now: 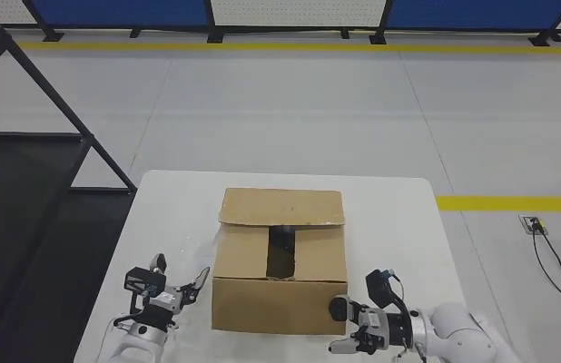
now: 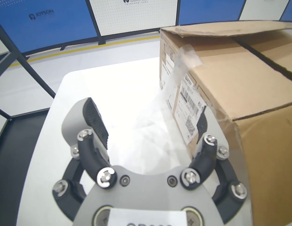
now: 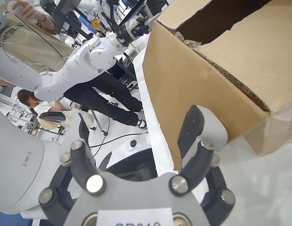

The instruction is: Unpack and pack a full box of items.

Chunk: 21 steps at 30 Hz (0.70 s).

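I see the brown cardboard box (image 1: 279, 263) mid white tabletop (image 1: 389, 218). Top flaps are parted on a dark slot, contents hidden. Left jaws spread, empty, beside its labelled side. Right jaws spread, empty, at its near corner.

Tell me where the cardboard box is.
In the top view the cardboard box stands in the middle of the white table, the left gripper beside its left wall and the right gripper at its near right corner.
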Motion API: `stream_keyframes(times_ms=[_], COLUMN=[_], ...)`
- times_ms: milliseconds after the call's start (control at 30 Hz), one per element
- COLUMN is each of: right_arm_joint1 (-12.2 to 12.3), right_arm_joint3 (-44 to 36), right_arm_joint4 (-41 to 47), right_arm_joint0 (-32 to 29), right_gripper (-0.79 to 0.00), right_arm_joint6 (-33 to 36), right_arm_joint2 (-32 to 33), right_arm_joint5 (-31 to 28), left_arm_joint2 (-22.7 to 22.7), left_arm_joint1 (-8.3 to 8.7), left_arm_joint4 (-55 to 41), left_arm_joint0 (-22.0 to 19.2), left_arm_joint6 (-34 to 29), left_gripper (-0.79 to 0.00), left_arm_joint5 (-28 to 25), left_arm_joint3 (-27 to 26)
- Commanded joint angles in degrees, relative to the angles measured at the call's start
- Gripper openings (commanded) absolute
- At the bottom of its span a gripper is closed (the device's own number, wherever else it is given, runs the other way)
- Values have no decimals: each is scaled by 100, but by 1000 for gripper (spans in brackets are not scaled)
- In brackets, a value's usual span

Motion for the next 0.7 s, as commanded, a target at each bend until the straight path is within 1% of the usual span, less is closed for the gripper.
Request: stream_keyframes(times_ms=[0,133,200,267,400,433,533,567,667], right_arm_joint1=[5,11,15,21,45,55,78,88,88], right_arm_joint3=[45,128,139,118,-15,-64,-291,-363,-363], right_arm_joint4=[10,37,69,112,301,413,1007,1100,1100], right_arm_joint0=[36,127,166,193,186,171,69,47,47], right_gripper=[0,0,0,0,0,0,0,0,0], right_arm_joint6=[0,-8,-20,-33,-105,-112,-386,-393,-393], right_arm_joint2=[-49,-140,-179,-205,-169,-142,69,128,128], right_arm_joint5=[8,41,44,44,112,224,857,962,962], left_arm_joint2=[-142,-427,-519,-493,-287,-243,-165,-165,-189], left_arm_joint1=[22,110,141,150,135,131,125,126,133], left_arm_joint4=[-59,48,199,367,608,644,617,606,493], left_arm_joint0=[228,627,724,736,620,586,529,520,519], left_arm_joint6=[128,159,151,114,119,133,151,153,151], left_gripper=[0,0,0,0,0,0,0,0,0], left_arm_joint5=[-268,-1338,-1606,-1624,-1405,-1357,-1341,-1343,-1439], left_arm_joint3=[-150,-364,-400,-368,-212,-171,-86,-72,-47])
